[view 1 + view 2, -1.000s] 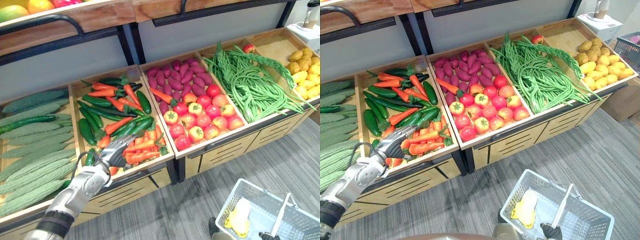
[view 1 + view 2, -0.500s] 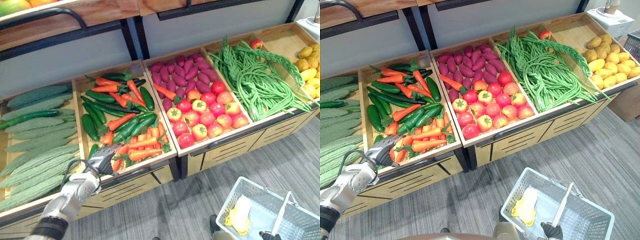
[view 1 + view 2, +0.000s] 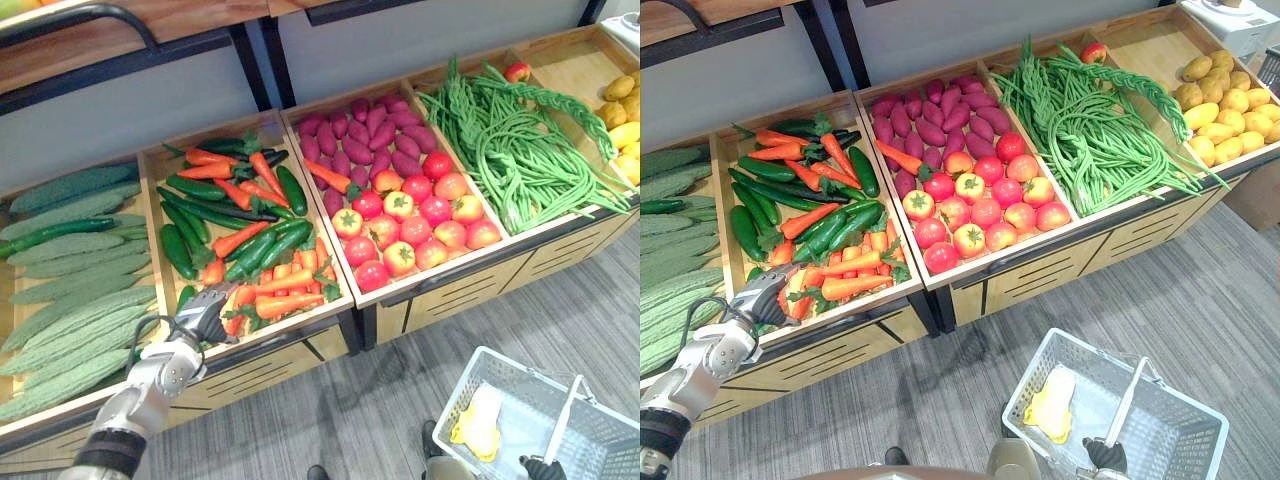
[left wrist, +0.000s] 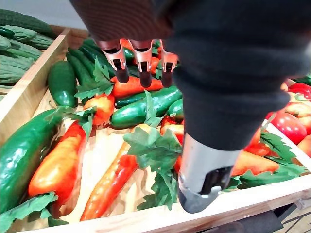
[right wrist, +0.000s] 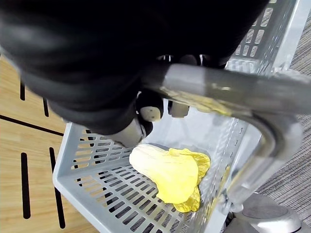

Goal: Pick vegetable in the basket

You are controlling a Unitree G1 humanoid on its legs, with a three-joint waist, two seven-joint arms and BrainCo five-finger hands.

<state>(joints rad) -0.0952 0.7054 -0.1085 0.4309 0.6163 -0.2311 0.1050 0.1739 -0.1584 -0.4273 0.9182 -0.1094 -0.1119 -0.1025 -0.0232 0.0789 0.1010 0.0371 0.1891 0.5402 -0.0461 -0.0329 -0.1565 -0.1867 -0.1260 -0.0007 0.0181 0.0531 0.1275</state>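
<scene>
Carrots (image 3: 285,283) are lying among cucumbers (image 3: 180,250) in the crate (image 3: 148,200); the left hand (image 3: 205,312) is hovering at its front, fingers straight, empty. The right hand (image 3: 1105,455) is gripping the basket's (image 5: 92,160) handle (image 5: 218,92), a yellow vegetable (image 5: 170,177) lying inside.

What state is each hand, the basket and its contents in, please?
left hand, open, empty, over the carrots.
right hand, shut on the basket handle.
basket, upright, held by its handle.
yellow leafy vegetable, lying inside the basket.
</scene>
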